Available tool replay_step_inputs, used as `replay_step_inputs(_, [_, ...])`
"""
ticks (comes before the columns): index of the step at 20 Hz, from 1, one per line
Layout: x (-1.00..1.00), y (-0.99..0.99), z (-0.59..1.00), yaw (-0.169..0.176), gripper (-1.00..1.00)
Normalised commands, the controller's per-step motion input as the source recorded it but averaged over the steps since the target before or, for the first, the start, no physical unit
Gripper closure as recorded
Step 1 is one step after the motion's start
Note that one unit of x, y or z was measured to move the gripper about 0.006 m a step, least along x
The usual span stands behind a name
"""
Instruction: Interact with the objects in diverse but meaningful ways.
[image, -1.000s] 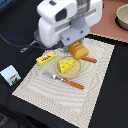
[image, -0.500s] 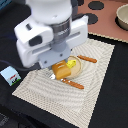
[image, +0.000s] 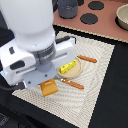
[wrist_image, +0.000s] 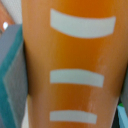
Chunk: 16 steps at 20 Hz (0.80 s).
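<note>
The wrist view is filled almost edge to edge by the orange-brown bread block (wrist_image: 75, 65) with its pale score lines. A dark grey-teal finger (wrist_image: 11, 75) shows at one side of it, right beside the bread. The fingers are clenched on the bread, though the view is close and blurry.

In the exterior view the gripper shows below the big white arm. The bread block (image: 48, 88) pokes out from under the arm, held above the striped mat (image: 95, 75), at about 7 o'clock from the round tan plate (image: 75, 72).

What could go wrong? I think the bread could tip or slide away if the fingers don't hold it firmly. It could also bump the plate, which is just beside it.

On the plate sits the yellow cheese wedge (image: 67, 67). An orange-handled fork (image: 73, 84) lies at about 6 o'clock of the plate, very near the bread, so it may get knocked. The orange-handled knife (image: 87, 59) lies at about 2 o'clock of the plate. Far off near 12 o'clock is the grey saucepan (image: 67, 7).
</note>
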Motion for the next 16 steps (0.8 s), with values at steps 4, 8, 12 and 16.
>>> replay_step_inputs(4, [0.24,-0.18,-0.38,0.031,1.0])
replay_step_inputs(8, [0.16,-0.19,-0.43,0.035,1.0])
replay_step_inputs(12, [0.1,-0.19,-0.1,0.03,1.0])
replay_step_inputs(16, [0.03,-0.17,-0.01,0.021,1.0])
